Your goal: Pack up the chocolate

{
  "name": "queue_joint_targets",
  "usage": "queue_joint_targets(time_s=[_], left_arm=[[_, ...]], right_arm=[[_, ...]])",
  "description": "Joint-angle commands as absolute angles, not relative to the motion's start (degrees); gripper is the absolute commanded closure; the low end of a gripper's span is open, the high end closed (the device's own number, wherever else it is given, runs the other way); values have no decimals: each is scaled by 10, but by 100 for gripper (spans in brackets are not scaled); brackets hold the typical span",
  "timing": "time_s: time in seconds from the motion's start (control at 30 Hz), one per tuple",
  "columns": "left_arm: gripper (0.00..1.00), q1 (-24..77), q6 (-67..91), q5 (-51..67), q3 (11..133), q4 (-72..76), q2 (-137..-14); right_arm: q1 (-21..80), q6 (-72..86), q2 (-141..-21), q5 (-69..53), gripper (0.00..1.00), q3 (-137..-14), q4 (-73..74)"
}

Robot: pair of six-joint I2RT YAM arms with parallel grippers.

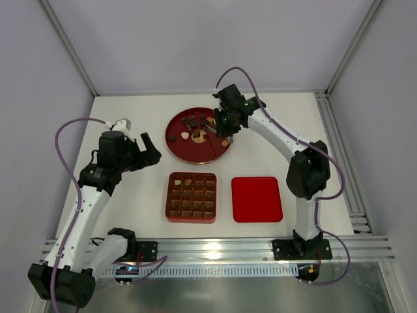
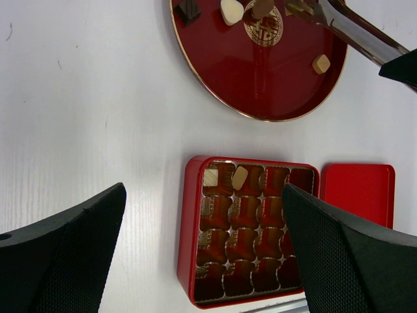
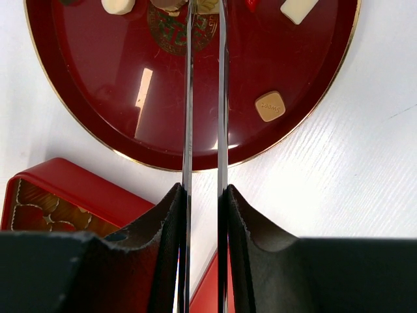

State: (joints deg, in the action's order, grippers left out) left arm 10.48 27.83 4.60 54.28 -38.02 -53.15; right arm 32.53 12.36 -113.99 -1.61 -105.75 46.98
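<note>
Chocolate pieces lie scattered on a round red plate: a tan square, a cream one, a dark one. The red grid box stands below the plate with a cream piece in its top row. My right gripper is shut on metal tongs. Their blades reach over the plate to its gold emblem, and the tips are cut off at the frame edge. My left gripper hangs open, high over the box's left side, holding nothing.
A flat red lid lies right of the box. White walls and metal posts enclose the white table. A rail runs along the near edge by the arm bases.
</note>
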Motion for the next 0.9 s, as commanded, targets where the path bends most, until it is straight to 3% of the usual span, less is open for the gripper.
queue_joint_targets(time_s=[0.0,0.87], left_arm=[[0,105,269,54,544,-375,-533],[0,105,270,54,544,-375,-531]], right_arm=[[331,125,-1093,-12,69,-1061,464],[377,137,-974,-28,69,-955,474]])
